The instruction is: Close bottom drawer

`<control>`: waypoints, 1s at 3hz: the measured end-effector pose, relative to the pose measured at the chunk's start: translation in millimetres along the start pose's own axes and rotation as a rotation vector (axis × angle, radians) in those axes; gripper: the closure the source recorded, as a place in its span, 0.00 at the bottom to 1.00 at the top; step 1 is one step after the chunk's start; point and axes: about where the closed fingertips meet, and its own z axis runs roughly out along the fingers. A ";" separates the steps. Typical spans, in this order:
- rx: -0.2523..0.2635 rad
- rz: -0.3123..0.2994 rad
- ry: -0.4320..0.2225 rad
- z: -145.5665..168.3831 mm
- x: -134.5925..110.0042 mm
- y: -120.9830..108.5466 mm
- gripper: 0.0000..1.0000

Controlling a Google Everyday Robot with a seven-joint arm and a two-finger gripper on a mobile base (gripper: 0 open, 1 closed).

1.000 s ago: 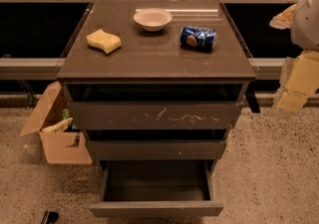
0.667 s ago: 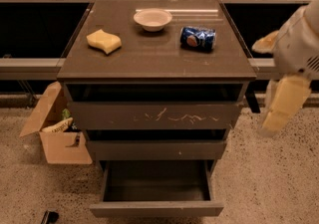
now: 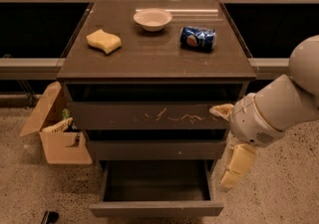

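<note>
Starting at your far left, at about 8 o'clock from the cabinet, an open cardboard box (image 3: pixel 60 143) sits on the speckled floor with its flap leaning outward. A pale snack bag (image 3: pixel 56 127) pokes out of it. Below it, at the lower edge of the view, you can see a small black object (image 3: pixel 49 216) that is too dark to name.

On the counter (image 3: pixel 159 61), a yellow sponge (image 3: pixel 103 41) lies at 9 o'clock. A pale bowl (image 3: pixel 152 19) stands upright at 12 o'clock. At 2 o'clock a blue soda can (image 3: pixel 198 38) lies on its side. The three are well apart from one another.

Under the counter the top drawer (image 3: pixel 149 116), the one with white scratches across its front, stands slightly out, with a dark gap above it. The middle drawer (image 3: pixel 154 150) below it has a plain front. The bottom drawer (image 3: pixel 157 208) is pulled far out toward you, at 6 o'clock from the counter. Its flat front is near the lower edge of the view and its shallow dark box is open to sight behind it.

At 3 o'clock from the drawer stack you have the gripper (image 3: pixel 220 148), just off the cabinet's right edge. It is spread wide. One pale yellow finger (image 3: pixel 222 110) points toward 9 o'clock, at the right end of the scratched front. The other finger (image 3: pixel 234 168) hangs toward 6 o'clock, beside the bottom drawer's right side. You cannot tell whether either one touches the cabinet. The white arm (image 3: pixel 279 106) runs off toward 2 o'clock.
</note>
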 end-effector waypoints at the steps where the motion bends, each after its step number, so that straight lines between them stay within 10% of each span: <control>1: 0.001 0.000 0.000 -0.3 -0.2 -0.2 0.00; 3: -0.076 -0.053 0.004 77.8 27.5 11.6 0.00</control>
